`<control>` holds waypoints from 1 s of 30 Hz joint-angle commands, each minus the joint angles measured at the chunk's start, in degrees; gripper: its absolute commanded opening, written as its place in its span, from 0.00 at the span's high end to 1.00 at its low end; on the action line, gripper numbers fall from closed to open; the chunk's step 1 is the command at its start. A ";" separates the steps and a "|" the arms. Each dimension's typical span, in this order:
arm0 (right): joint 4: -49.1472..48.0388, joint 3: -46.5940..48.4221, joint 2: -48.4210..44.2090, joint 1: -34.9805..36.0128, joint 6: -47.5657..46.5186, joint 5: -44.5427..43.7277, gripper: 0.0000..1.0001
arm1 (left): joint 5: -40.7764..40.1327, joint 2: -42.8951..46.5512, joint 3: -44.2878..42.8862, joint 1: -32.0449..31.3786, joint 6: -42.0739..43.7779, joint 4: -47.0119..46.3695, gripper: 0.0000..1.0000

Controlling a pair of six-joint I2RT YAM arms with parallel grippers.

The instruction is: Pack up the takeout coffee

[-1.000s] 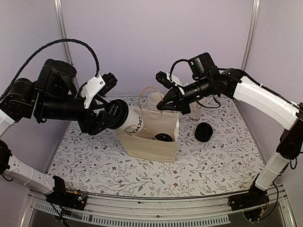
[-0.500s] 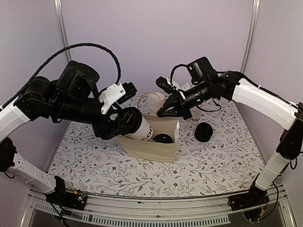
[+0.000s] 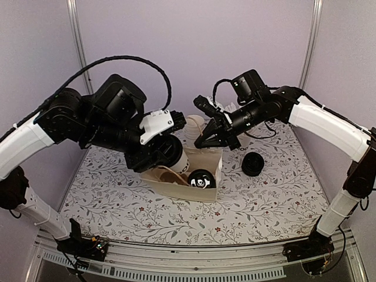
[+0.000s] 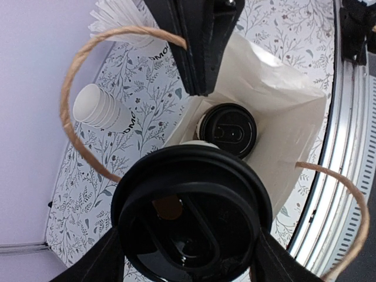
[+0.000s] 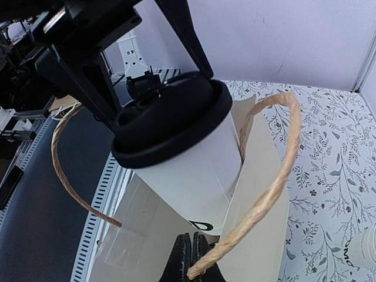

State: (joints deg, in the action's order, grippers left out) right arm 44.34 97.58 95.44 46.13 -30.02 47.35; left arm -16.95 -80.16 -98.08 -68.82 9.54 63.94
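Observation:
My left gripper (image 3: 166, 154) is shut on a takeout coffee (image 3: 180, 162), a white paper cup with a black lid (image 4: 191, 214). The cup hangs tilted in the mouth of the cream paper bag (image 3: 179, 189). A second lidded takeout coffee (image 3: 201, 178) stands inside the bag, at its right end (image 4: 228, 129). At the bag's far rim my right gripper (image 3: 207, 140) is shut on the paper by a loop handle (image 5: 276, 170). In the right wrist view the held cup (image 5: 194, 164) is just above my right gripper (image 5: 191, 254), and the bag's wall (image 5: 258, 229) rises beside it.
A loose black lid (image 3: 252, 164) lies on the flowered table to the right of the bag. Behind the bag stand a white cup of straws (image 4: 120, 20) and a stack of white cups (image 4: 97, 107). The table's metal front rail (image 4: 341, 147) is near.
My left arm has carried the cup right and down, from beside the bag into its mouth. The bag has sagged lower. My right gripper has kept its hold on the bag's rim.

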 commanded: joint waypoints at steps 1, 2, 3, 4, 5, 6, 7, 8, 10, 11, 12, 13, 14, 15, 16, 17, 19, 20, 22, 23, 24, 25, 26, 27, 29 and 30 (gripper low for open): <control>3.15 1.37 -0.68 0.67 -1.75 2.23 1.00 | 2.27 -2.28 -0.24 -1.10 3.27 2.66 0.55; 3.65 1.49 -0.76 0.71 -2.07 2.67 1.00 | 2.35 -2.47 -0.45 -1.34 3.29 2.82 0.55; 4.48 1.80 -0.78 0.79 -2.32 3.27 1.00 | 2.31 -2.66 -0.45 -1.60 3.24 2.85 0.55; 5.49 2.13 -0.78 0.88 -2.80 3.88 1.00 | 2.17 -2.79 -0.31 -1.73 3.33 2.85 0.55; 6.14 2.43 -0.71 1.03 -3.03 4.40 1.00 | 1.81 -3.07 0.04 -1.84 3.42 2.85 0.55; 6.94 2.61 -0.70 1.18 -3.31 4.90 1.00 | 1.30 -3.34 0.45 -1.92 3.60 2.92 0.55; 7.64 2.77 -0.57 1.47 -4.01 5.43 1.00 | 0.94 -3.72 0.91 -2.01 3.82 3.02 0.55; 8.17 2.86 -0.49 1.81 -4.37 5.55 1.00 | 0.48 -4.12 1.48 -2.09 4.23 2.97 0.56; 9.08 2.75 -0.28 2.79 -5.19 5.44 1.00 | -0.07 -4.68 2.71 -2.20 5.21 2.71 0.56; 9.31 2.71 -0.17 3.02 -5.69 5.39 1.00 | -0.03 -5.00 3.25 -2.26 5.69 2.61 0.56; 9.48 2.63 0.04 3.21 -5.89 5.57 1.00 | -0.02 -5.27 3.66 -2.33 6.11 2.52 0.56; 9.68 2.62 0.22 3.27 -6.05 6.04 1.00 | 0.09 -5.51 4.02 -2.48 6.57 2.43 0.56; 9.90 2.69 0.43 3.27 -6.18 6.49 1.00 | 0.26 -5.61 4.30 -2.70 6.93 2.32 0.56; 10.27 2.89 0.51 3.29 -6.34 6.93 1.00 | 0.33 -5.70 4.57 -2.79 7.40 2.14 0.56; 10.77 3.08 0.67 3.27 -6.57 7.45 1.00 | 0.46 -5.63 4.83 -2.88 7.85 2.03 0.56; 11.59 3.54 0.83 3.28 -6.88 8.09 1.00 | 0.34 -5.60 5.22 -2.91 8.26 1.80 0.55; 13.94 4.99 1.40 3.27 -8.30 9.69 1.00 | -0.11 -5.45 6.36 -2.90 9.54 1.19 0.55; 15.25 5.89 1.81 3.27 -8.96 10.63 0.99 | -0.57 -5.49 6.82 -2.97 10.08 0.70 0.56; 18.05 7.61 3.09 3.31 -10.66 12.15 0.99 | -1.35 -5.82 6.75 -3.34 10.63 0.32 0.56; 19.15 8.39 3.79 3.27 -11.31 12.80 0.98 | -1.92 -5.94 6.42 -3.73 10.86 0.24 0.57; 20.29 8.94 4.50 3.27 -11.69 13.31 0.98 | -2.39 -5.87 6.07 -4.17 11.07 0.02 0.57; 21.28 9.43 4.91 3.27 -12.40 13.71 0.98 | -2.91 -5.51 5.92 -4.57 11.37 -0.27 0.57; 22.12 9.73 5.36 3.29 -12.92 13.84 0.98 | -3.46 -5.12 6.12 -4.87 11.68 -0.91 0.57; 22.55 9.88 5.57 3.29 -13.08 13.74 0.97 | -3.78 -4.44 6.56 -5.11 12.05 -1.78 0.57; 22.83 9.83 5.92 3.27 -13.66 12.97 0.97 | -3.72 -3.13 8.20 -5.40 13.15 -4.15 0.57; 22.81 9.76 6.04 3.27 -13.95 12.27 0.97 | -3.37 -2.57 9.11 -5.42 13.82 -5.40 0.57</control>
State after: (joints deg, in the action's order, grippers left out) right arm 63.24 105.91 100.18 49.17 -40.69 58.48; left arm -19.22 -85.65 -91.26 -72.99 20.45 63.66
